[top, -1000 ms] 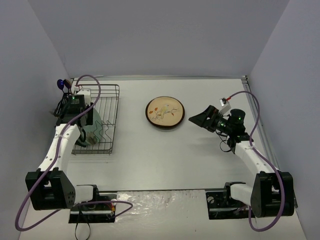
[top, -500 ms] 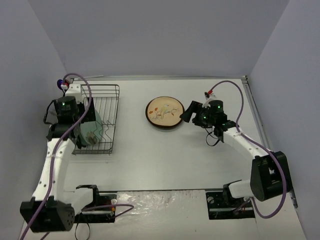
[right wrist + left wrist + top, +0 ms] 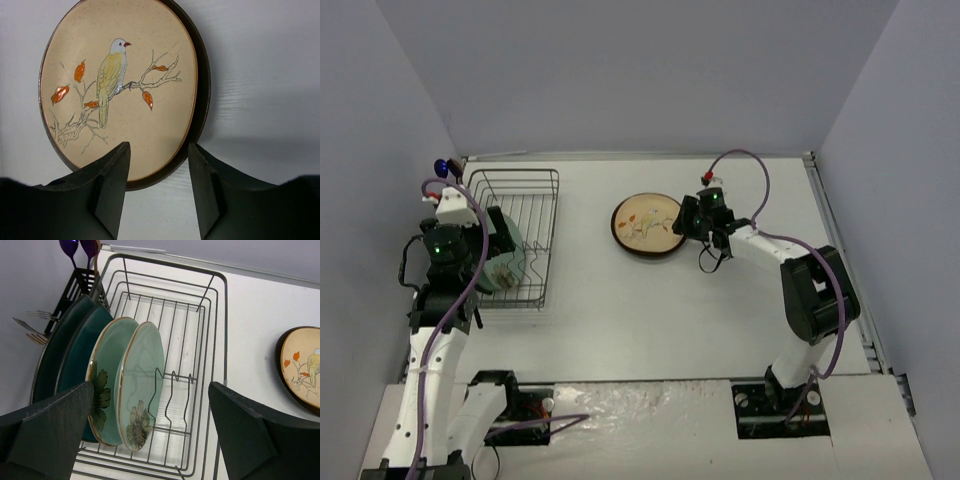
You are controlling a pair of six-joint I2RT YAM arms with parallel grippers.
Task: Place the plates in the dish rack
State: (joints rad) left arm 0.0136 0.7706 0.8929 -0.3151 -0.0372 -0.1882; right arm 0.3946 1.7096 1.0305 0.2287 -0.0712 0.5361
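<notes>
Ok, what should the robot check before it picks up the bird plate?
1. Is the bird plate flat on the table? Ok.
2. Is the right hand lined up at the plate's near rim? Ok.
3. Is the right hand gripping the plate? Not ok: its fingers are apart, with nothing pinched.
4. Are the fingers touching the plate? Cannot tell.
5. Is the left hand open and empty? Ok.
6. Are there free slots in the rack? Ok, beside the four standing plates.

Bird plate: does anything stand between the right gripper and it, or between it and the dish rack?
Nothing visible. The right gripper is at the bird plate's rim, jaws apart; only bare table lies between the plate and the dish rack, whose right slots stand free.
</notes>
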